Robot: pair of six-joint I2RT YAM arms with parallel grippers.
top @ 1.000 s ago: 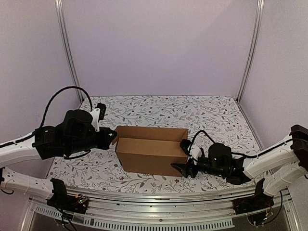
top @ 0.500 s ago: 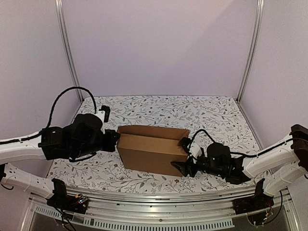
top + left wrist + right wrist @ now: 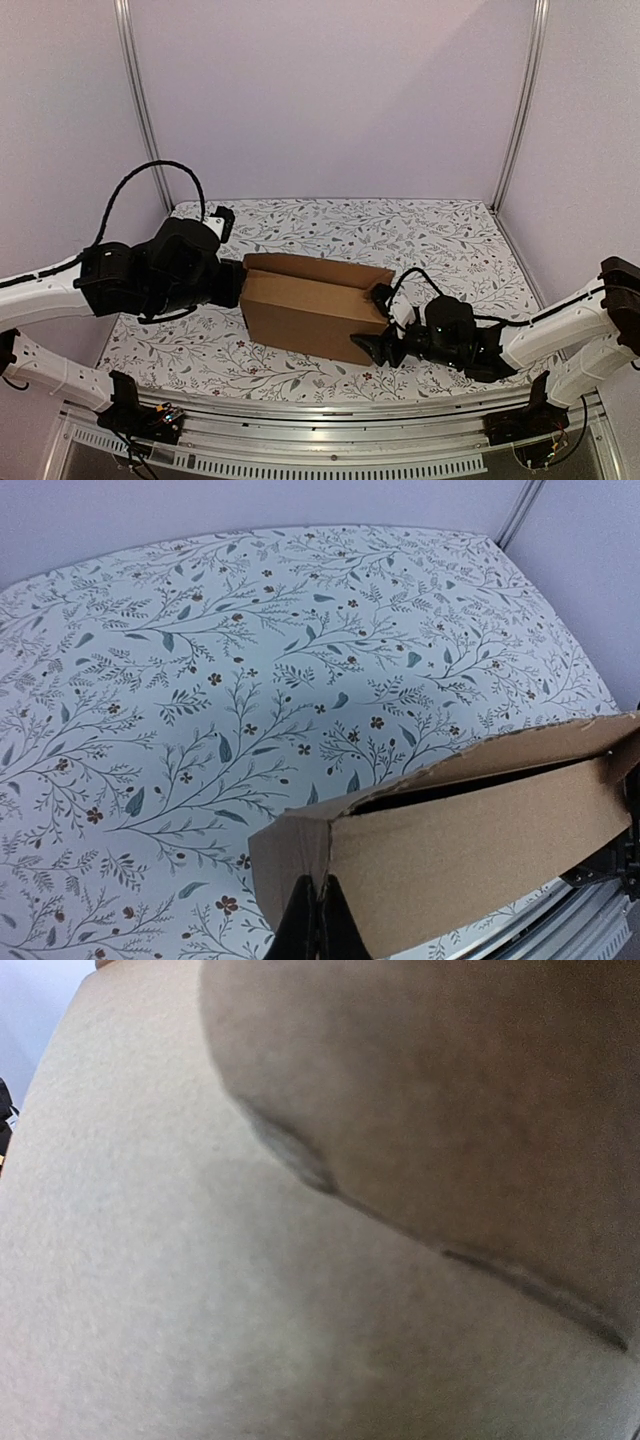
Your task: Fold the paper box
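Paper box: the paper box [image 3: 308, 312] is seen on the near middle of the floral table [image 3: 455, 235], lying across it from left to right. Its right end is tipped nearer than its left, and a dark gap is seen along its top edge.
Left gripper: the left gripper [image 3: 318, 927] is closed, its fingertips pressed together. It is set against the upper left corner of the box, at the box's left end.
Right gripper: the right gripper [image 3: 376, 335] is placed at the near right end of the box, with its jaws spread wide. Whether the cardboard is clamped cannot be told.
Right wrist view: it is filled by blurred brown cardboard, very close to the lens.
Box between arms: the box is flanked at both ends, one arm at each.
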